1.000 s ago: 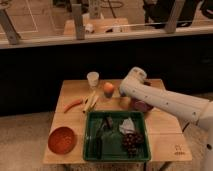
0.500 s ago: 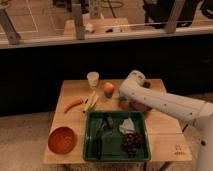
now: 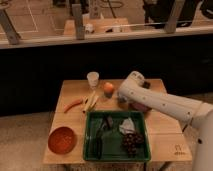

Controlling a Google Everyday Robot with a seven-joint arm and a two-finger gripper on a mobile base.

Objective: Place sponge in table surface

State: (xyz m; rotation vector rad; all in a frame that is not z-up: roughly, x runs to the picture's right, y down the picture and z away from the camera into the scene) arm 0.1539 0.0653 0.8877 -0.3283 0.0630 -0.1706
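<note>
My white arm (image 3: pixel 165 102) reaches in from the right over the wooden table (image 3: pixel 75 90). The gripper (image 3: pixel 121 100) hangs low over the table's middle, just right of an orange (image 3: pixel 108 88) and behind the green tray (image 3: pixel 90 135). A reddish thing (image 3: pixel 140 107) lies on the table under the arm, partly hidden. I cannot make out a sponge as such; it may be hidden by the gripper or the arm.
The tray holds dark items (image 3: pixel 102 130), a pale packet (image 3: pixel 127 125) and dark grapes (image 3: pixel 132 141). An orange bowl (image 3: pixel 62 139) sits front left. A carrot (image 3: pixel 73 104), a banana (image 3: pixel 91 102) and a white cup (image 3: pixel 93 79) lie behind the tray. A glass barrier stands beyond the table.
The arm has shifted slightly left and lower, bringing the gripper closer to the table near the orange. Nothing else has moved.
</note>
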